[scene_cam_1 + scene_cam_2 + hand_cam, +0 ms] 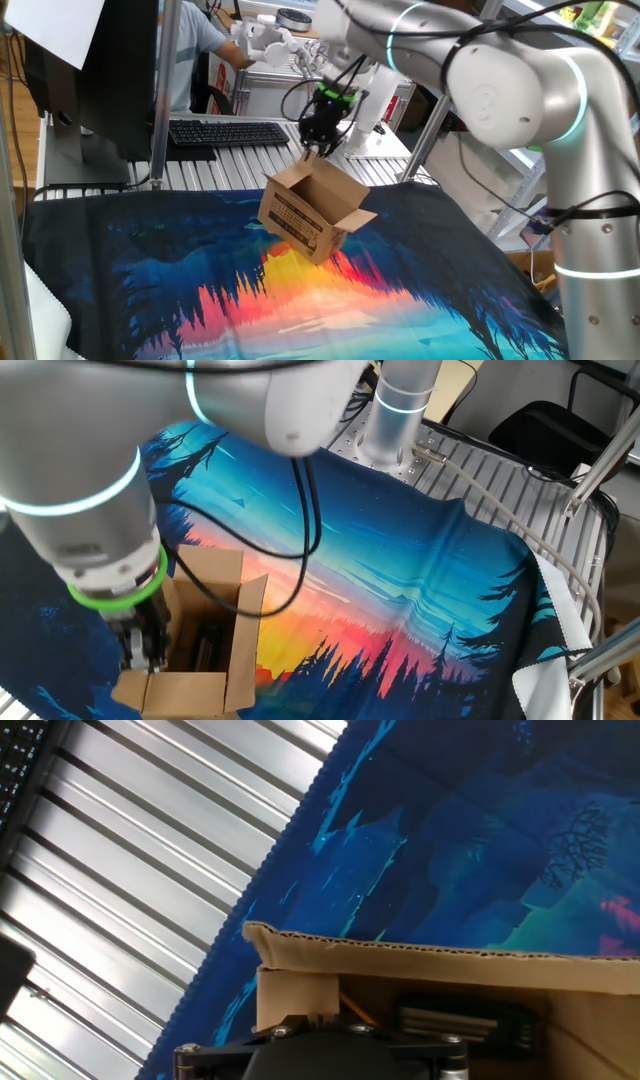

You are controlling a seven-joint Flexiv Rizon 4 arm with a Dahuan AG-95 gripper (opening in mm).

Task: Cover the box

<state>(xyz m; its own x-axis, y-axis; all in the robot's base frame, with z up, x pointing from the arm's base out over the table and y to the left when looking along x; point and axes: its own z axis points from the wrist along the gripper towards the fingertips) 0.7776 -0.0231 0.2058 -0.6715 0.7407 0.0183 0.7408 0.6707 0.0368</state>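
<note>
Four flaps stand open on your box [312, 212], flat on the cloth-draped worktop [180, 290]; its light, bendy cardboard suits edge pinches, while your hand [322, 148] is at one flap, its grip unreadable.

You're in a robotics lab. Your arm [500, 90] stands at a ribbed aluminium worktop [250, 165], with a keyboard [228, 131], a monitor [110, 70] and metal frame posts [165, 80] behind it.
</note>
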